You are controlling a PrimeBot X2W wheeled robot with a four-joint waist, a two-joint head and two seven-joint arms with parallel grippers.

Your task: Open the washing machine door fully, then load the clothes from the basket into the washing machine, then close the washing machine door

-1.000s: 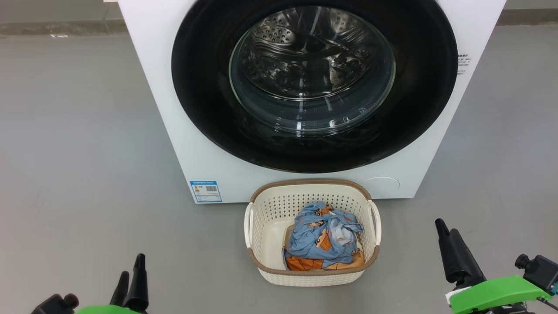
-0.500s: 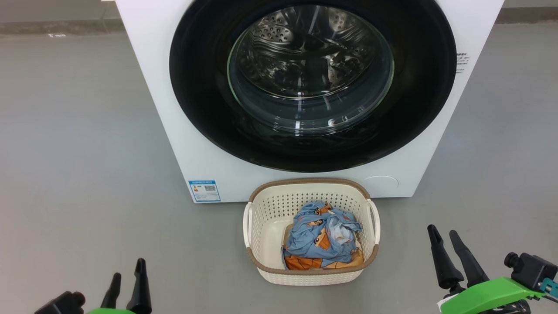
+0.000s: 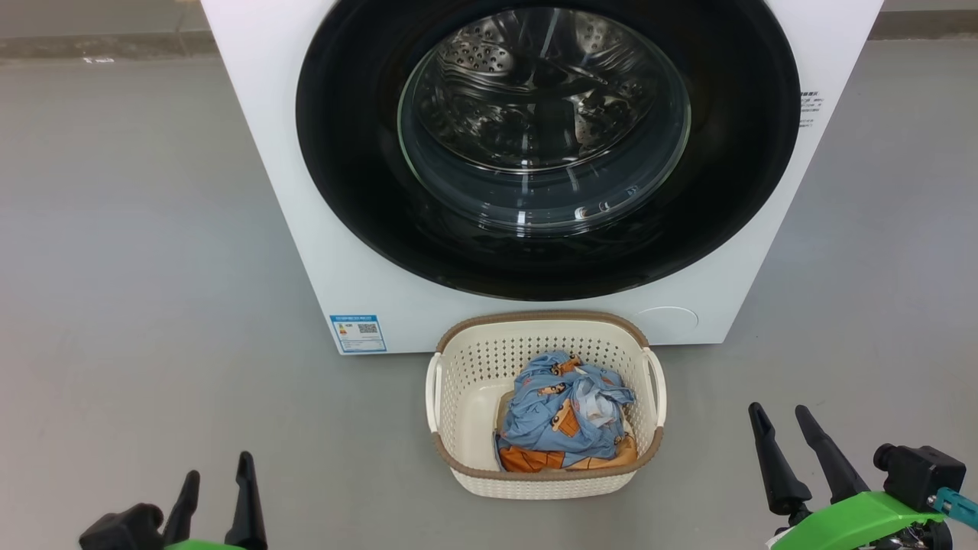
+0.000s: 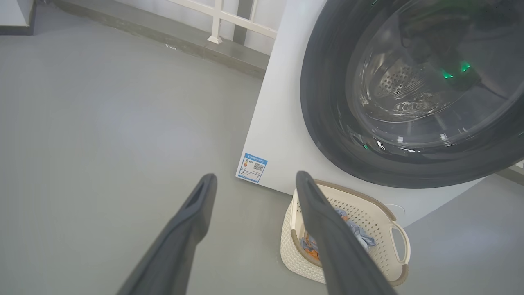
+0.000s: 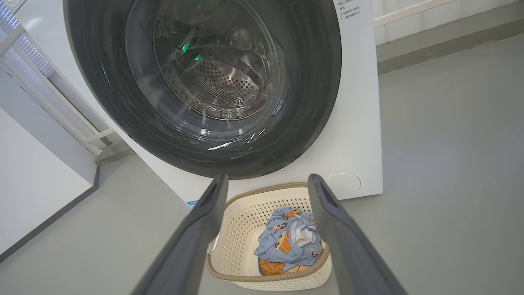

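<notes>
A white washer (image 3: 267, 191) stands on a grey floor (image 3: 137, 229), seen from above and in front. Its large round black door (image 3: 351, 168) is shut flat against the front panel. The steel drum (image 3: 535, 92) shows through the door's bulging glass window. A small blue sticker (image 3: 359, 334) sits low on the front panel, toward the left.

Just in front of the washer, below the door, a cream basket (image 3: 474, 367) with a brown rim rests on the floor. Whether its back rim touches the washer cannot be told. The clothes (image 3: 565, 412) lie inside the basket, toward its right side. They are a crumpled bundle of light blue fabric with orange cartoon prints, with an orange piece under the near edge and a bit of white on top. The left part of the basket's bottom is bare.

The left gripper (image 3: 218, 467) is at the lower left of the head view. Its two dark fingers point toward the washer, spread apart and holding nothing. It is well apart from the basket, off to the basket's left.

The right gripper (image 3: 778, 409) is at the lower right, with a green part behind it. Its fingers are also spread and empty, apart from the basket. In the right wrist view, the basket and clothes show between its two fingers, with the door above them.
</notes>
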